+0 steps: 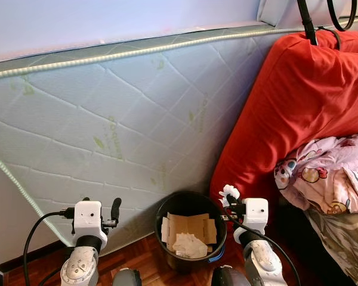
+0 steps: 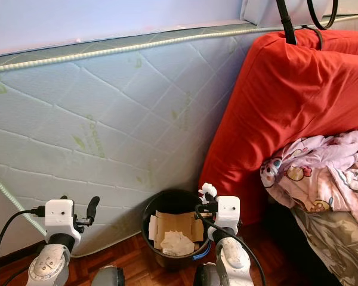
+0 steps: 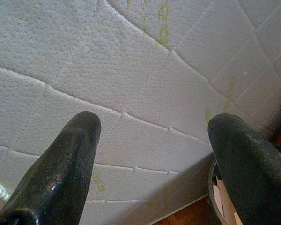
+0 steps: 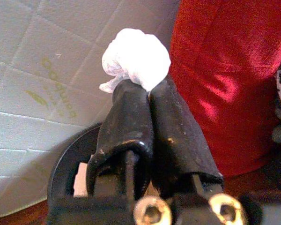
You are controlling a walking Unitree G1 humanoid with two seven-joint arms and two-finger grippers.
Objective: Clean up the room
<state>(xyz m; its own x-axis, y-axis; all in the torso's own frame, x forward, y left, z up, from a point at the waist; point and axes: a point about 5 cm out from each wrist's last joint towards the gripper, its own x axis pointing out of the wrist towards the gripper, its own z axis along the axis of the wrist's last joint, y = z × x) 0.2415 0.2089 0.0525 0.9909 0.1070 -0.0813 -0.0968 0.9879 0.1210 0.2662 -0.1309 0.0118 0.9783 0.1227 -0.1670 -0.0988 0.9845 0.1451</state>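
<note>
The right gripper [image 4: 147,89] pinched a crumpled white tissue [image 4: 136,58] above the black bin's [image 1: 191,205] right rim; the left gripper [image 3: 152,140] gaped wide beside the mattress [image 1: 119,131].

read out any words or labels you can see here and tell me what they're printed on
Mattress: pale green leaf-logo wording repeats across the quilted cover, too faint and blurred to read with certainty.
Cartoon blanket: pictures, no legible words.
Bin and the cardboard inside: no readable text.
</note>
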